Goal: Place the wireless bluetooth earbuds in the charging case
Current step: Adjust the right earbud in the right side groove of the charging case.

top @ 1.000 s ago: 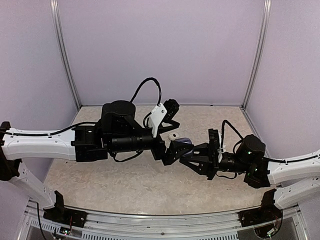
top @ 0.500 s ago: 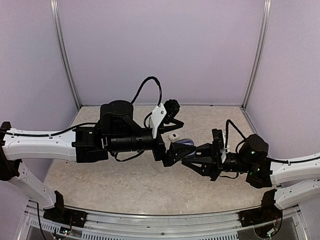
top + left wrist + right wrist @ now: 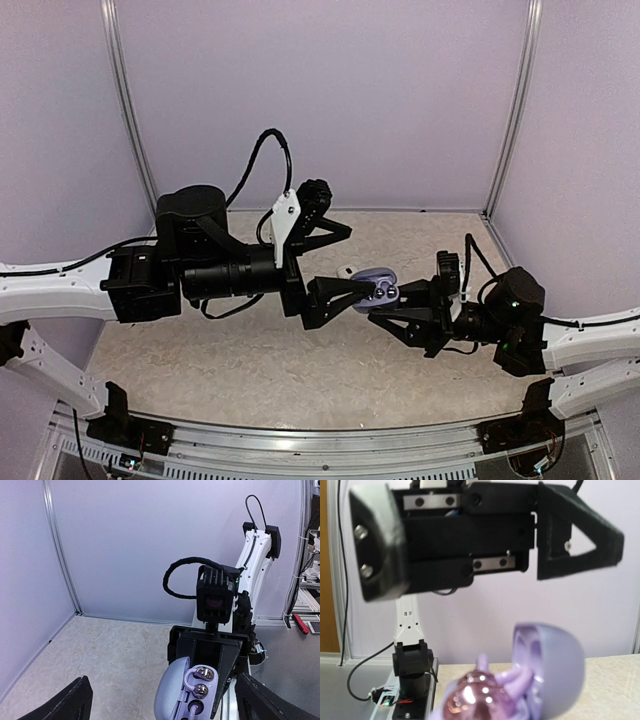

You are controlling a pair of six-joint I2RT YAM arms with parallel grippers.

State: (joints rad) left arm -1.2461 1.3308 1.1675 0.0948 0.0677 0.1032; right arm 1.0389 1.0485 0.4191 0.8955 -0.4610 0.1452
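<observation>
Two silvery earbuds (image 3: 204, 672) sit in the open lilac case (image 3: 169, 696)
right gripper (image 3: 392, 306) clamps it; left gripper (image 3: 358, 262) gapes wide, case below its fingers

The beige, marbled table (image 3: 250, 360) carries one small pale object (image 3: 346, 270) near its middle, too small to identify.

Lilac charging case (image 3: 169, 696), silvery earbuds (image 3: 203, 672), beige mottled table (image 3: 115, 655)

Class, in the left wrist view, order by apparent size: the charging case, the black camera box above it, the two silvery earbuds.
1. charging case, nearest the lens and cut off below.
2. black camera box.
3. upper silvery earbud and lower silvery earbud: alike, unranked.
</observation>
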